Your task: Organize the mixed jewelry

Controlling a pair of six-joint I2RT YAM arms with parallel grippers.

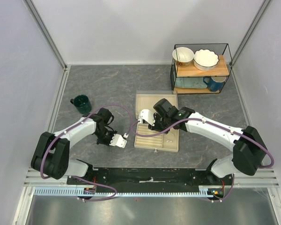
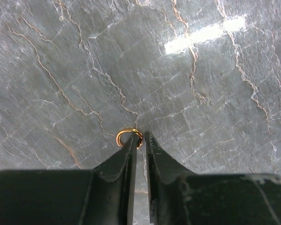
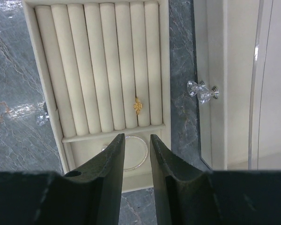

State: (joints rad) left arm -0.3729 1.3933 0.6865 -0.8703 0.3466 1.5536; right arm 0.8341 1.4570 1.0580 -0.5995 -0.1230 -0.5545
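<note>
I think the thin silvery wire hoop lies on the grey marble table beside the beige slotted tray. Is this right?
No. The thin silvery wire hoop lies inside the beige slotted tray, in the compartment below its rolls; the right wrist view shows it.

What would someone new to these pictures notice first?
A tiny gold ring lies on the grey marble table, right at the tips of the left gripper. Next comes the beige tray under the right gripper, with a second gold ring tucked between its rolls and a silvery hoop in the compartment below.
</note>
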